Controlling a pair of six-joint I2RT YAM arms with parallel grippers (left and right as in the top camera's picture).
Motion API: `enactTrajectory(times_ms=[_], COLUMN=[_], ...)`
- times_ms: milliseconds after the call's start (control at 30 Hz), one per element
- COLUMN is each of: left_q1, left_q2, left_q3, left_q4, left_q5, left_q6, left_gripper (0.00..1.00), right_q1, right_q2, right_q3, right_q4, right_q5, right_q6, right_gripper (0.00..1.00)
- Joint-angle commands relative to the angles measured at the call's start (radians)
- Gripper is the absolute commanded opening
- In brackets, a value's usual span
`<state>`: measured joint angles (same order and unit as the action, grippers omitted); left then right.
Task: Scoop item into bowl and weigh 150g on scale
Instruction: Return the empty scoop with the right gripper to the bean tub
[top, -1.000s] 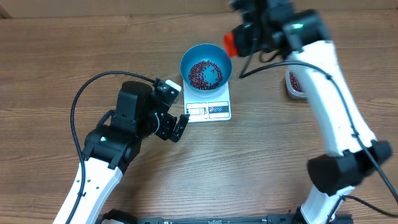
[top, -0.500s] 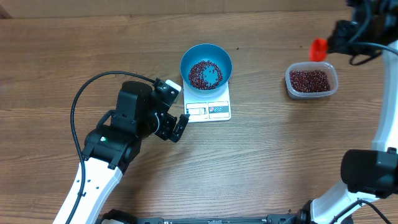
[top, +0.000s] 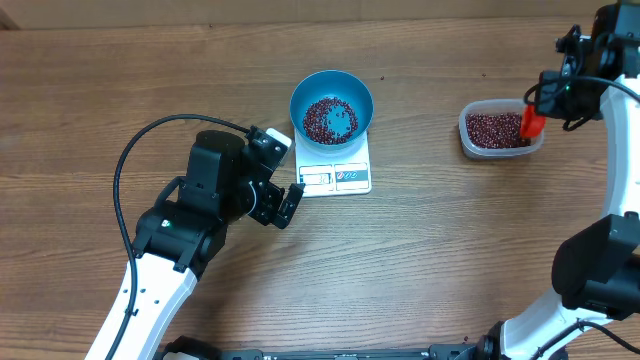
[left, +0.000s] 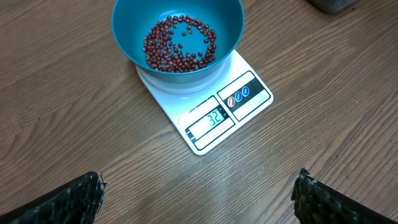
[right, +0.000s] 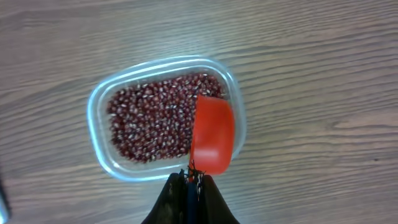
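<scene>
Your beans (top: 331, 119) lie as a loose heap in the blue bowl (top: 299, 93), which sits on the white scale (top: 335, 177) near the middle of the counter (top: 430, 250), toward its far edge. That heap looks the same as a second ago.

What has changed is your right arm. A second ago it held the red scoop (top: 533, 122) just beside the bowl. Now it has swung across to the clear tub (top: 463, 130) of beans near the counter's right edge, and the scoop hangs over the tub's right end. The right gripper (right: 189, 179) is clamped on the scoop's handle, jaws together.

Your left gripper (top: 283, 205) has not moved. It rests just beside the scale's near left corner, jaws wide apart and holding nothing.

The counter is brown wood grain, and a black cable (top: 130, 150) loops over it on the left.

Only the left wrist view lets you read the scale's display, which shows 32. The right wrist view shows the scoop over the tub's beans, but not whether it touches them.
</scene>
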<state>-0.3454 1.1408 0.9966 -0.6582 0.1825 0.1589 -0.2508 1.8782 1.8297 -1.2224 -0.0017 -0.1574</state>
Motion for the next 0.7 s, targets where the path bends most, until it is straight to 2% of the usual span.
enactTrajectory(times_ms=[0,667], left_q1=[-0.001,-0.001], left_q2=[-0.002,-0.002], left_q3=[0.023,0.023], left_q4=[0.0,0.001], left_q5=[-0.006,-0.006], left_q6=[-0.01,-0.01], left_gripper=[1.0,1.0], right_q1=[0.016,0.027], right_q2=[-0.019,-0.002], right_q3=[-0.027,-0.142], right_q4=[0.03,0.113], right_q5=[0.069,0.079], right_q6=[-0.005,-0.005], right_gripper=[0.04,0.04])
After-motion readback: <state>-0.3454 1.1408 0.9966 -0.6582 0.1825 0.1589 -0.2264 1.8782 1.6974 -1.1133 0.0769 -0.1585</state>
